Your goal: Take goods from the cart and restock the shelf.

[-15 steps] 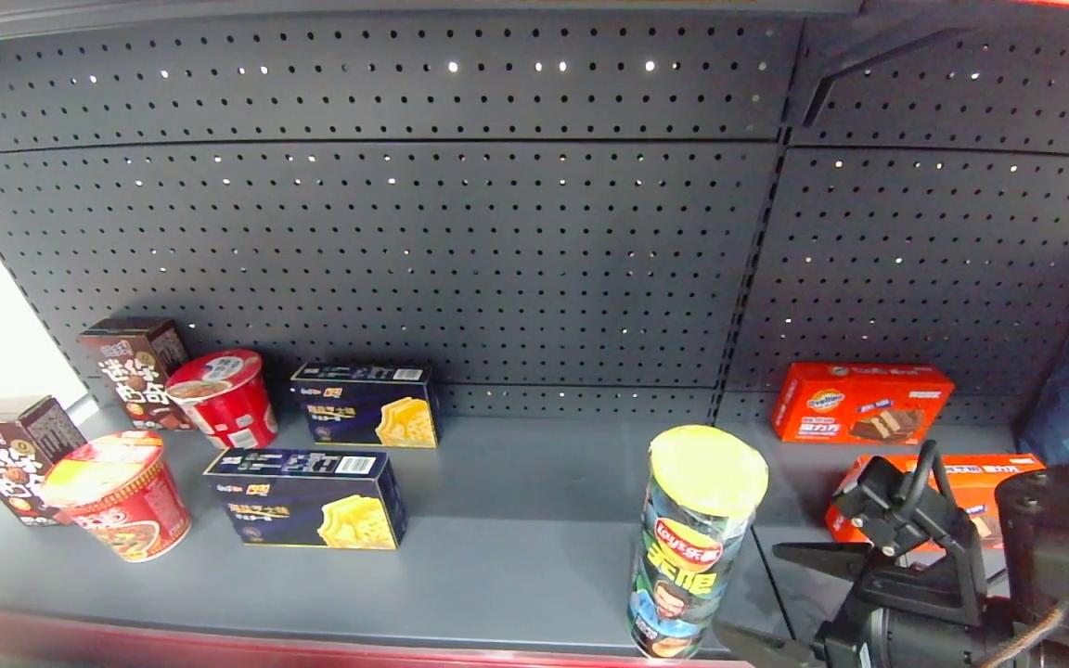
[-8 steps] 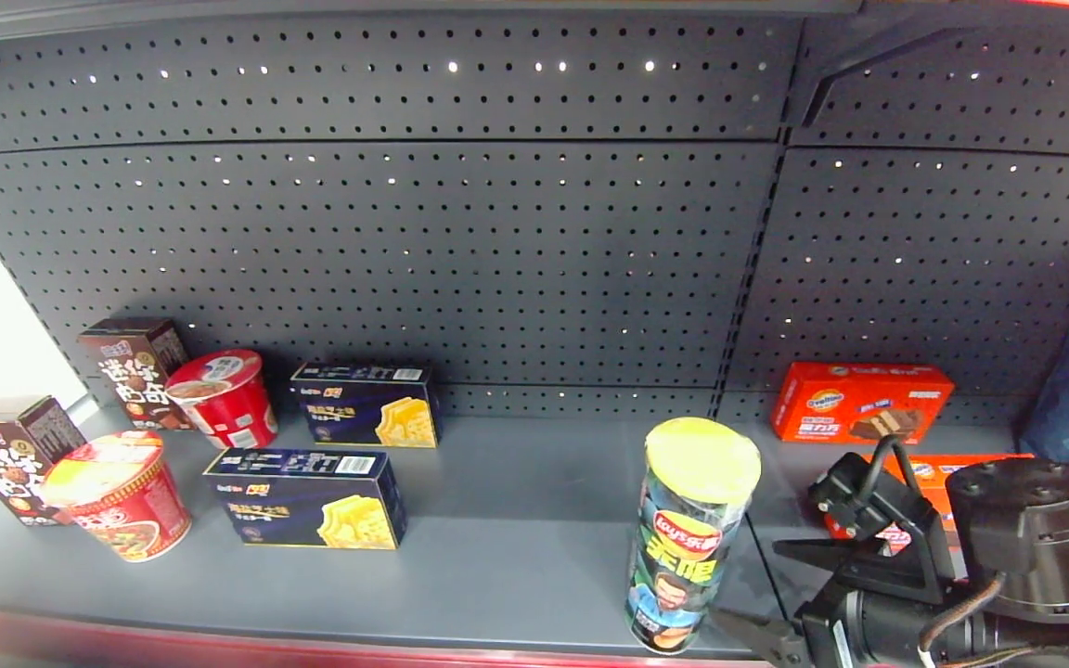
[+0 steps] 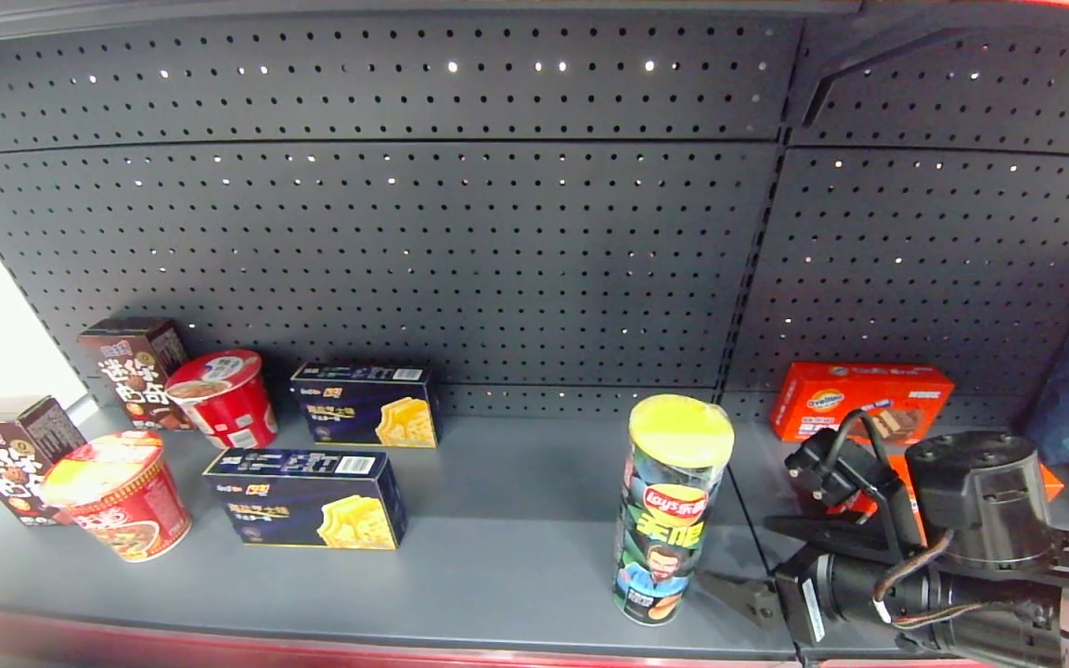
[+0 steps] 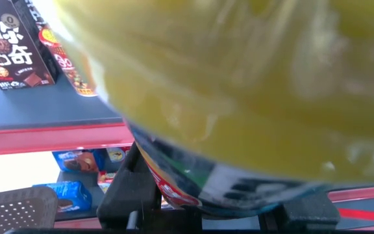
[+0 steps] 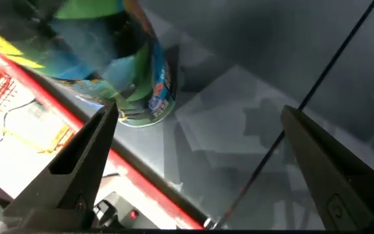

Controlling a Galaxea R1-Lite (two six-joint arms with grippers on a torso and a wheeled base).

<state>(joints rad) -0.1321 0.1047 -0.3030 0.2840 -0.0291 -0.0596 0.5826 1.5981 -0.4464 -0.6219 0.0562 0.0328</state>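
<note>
We find the can [image 3: 669,510] standing upright on the shelf [image 3: 497,566], yellow lid up, near the front edge and just left of the seam between the two shelf sections. Our right gripper [image 3: 743,557] lies level just to the can's right, jaws spread wide with nothing between them. From the right wrist, one finger [image 5: 76,169] sits just beside the can's base, though we cannot tell whether it touches. Our left gripper [image 4: 210,211] is closed around the other can [image 4: 239,84], whose yellow lid looms close to the left wrist camera; it is held out in front of the shelf's red front edge. Behind our right arm an orange box [image 3: 859,401] lies at the back of the shelf. Well apart to the left stand two navy boxes [image 3: 312,501], two red cups [image 3: 117,496] and two brown boxes [image 3: 6,455].
</note>
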